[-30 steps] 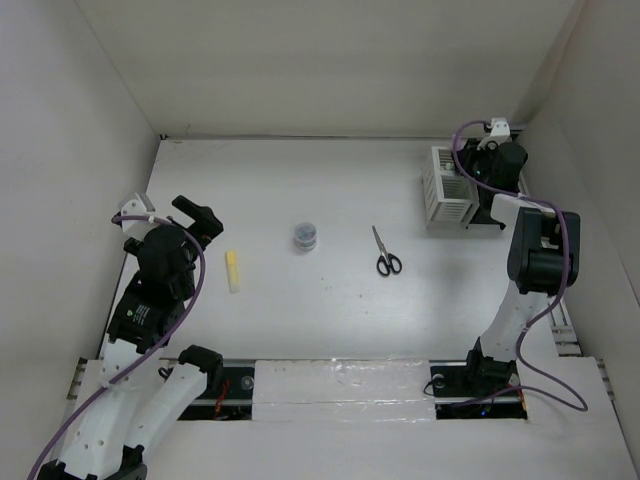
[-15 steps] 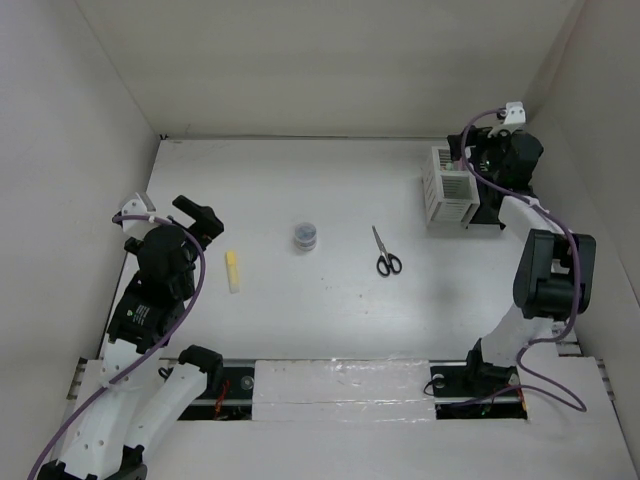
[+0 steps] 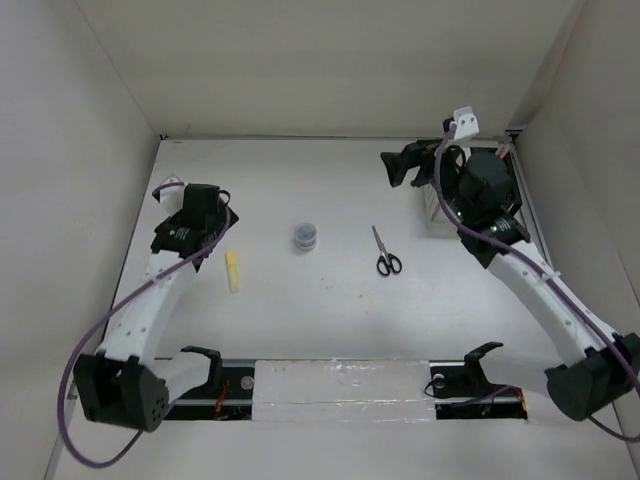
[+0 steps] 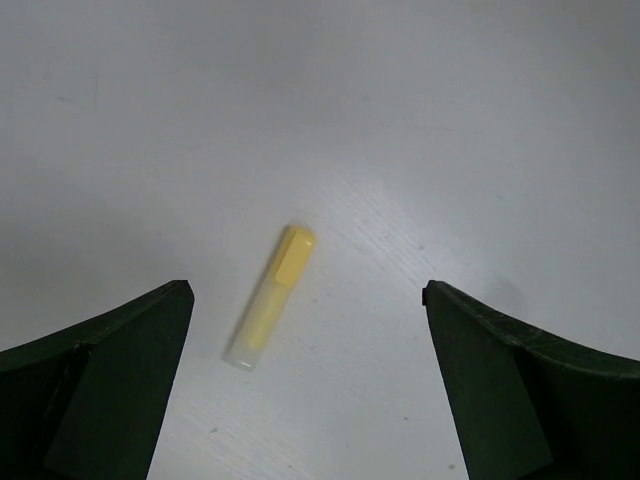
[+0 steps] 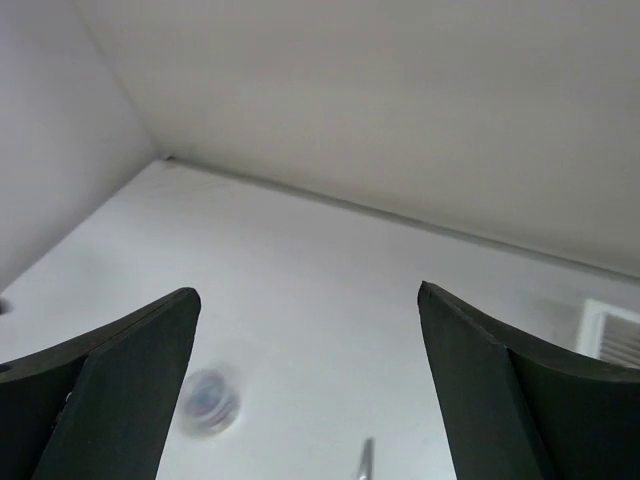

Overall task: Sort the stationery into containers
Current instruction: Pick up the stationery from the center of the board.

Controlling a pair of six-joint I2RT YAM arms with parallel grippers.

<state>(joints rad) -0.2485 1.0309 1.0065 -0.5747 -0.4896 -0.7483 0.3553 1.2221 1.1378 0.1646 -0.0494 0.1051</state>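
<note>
The stubby yellow highlighter (image 4: 269,296) is lying flat on the white worktop (image 3: 300,320), deep yellow at one end and paler at the other. It is sitting right beneath the left tool (image 4: 305,292), fingers spread wide. That arm is reaching lower than a second ago. The right tool (image 5: 308,292), also gaping apart, is swinging left, away from the white organizer (image 5: 612,335), towards the roll (image 3: 306,236) and scissors (image 3: 385,255).
</note>
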